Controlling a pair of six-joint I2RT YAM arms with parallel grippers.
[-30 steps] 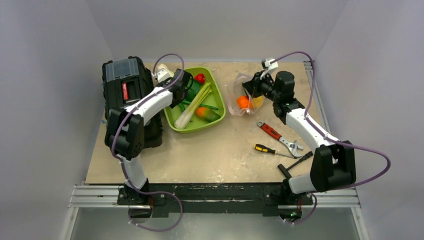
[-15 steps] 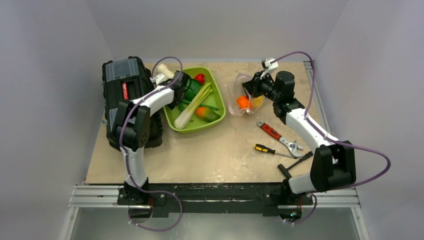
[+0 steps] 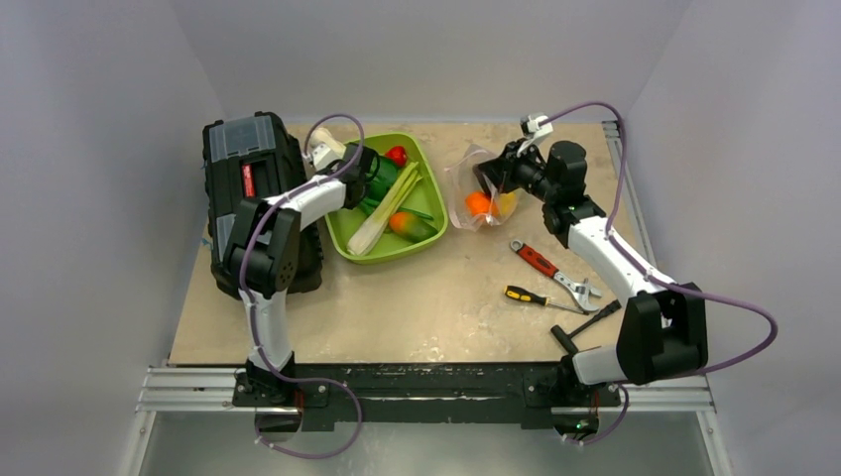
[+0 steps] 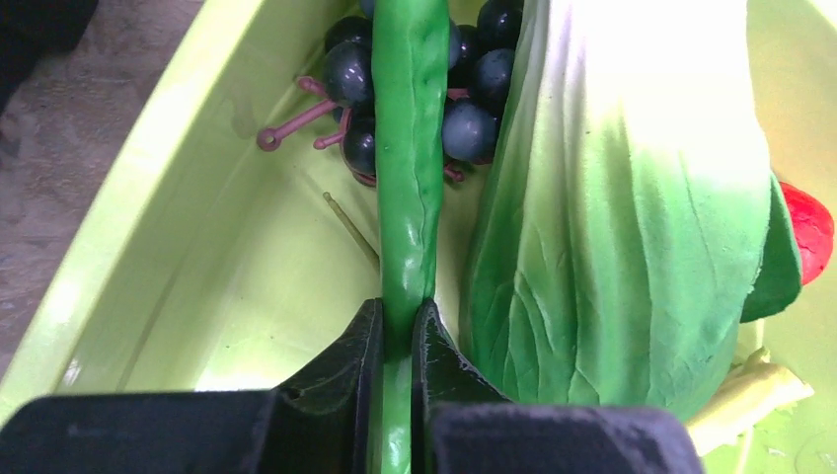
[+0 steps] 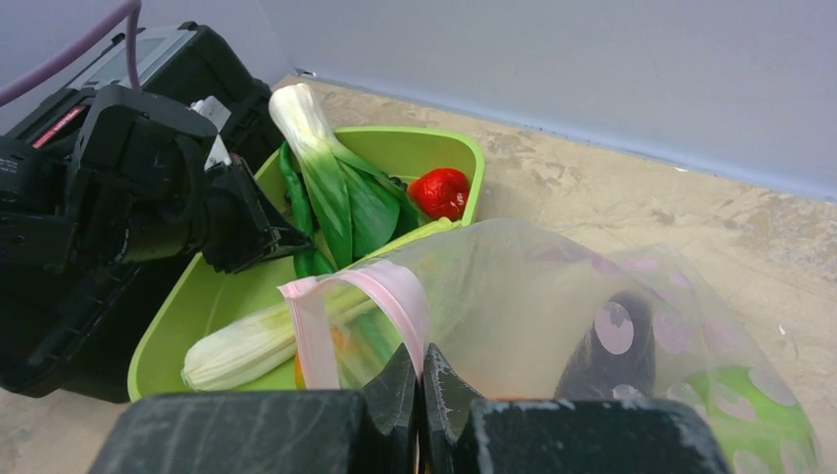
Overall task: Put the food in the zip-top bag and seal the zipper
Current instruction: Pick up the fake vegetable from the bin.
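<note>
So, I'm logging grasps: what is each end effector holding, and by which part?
The left end effector pinches the slim green vegetable partway along its length; the right end effector grips the zip-top bag by its pink zipper edge.

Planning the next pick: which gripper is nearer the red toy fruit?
Left. The left gripper is in the green tray with the red toy fruit, shut on a green pod; the right gripper pinches the zipper outside it.
</note>
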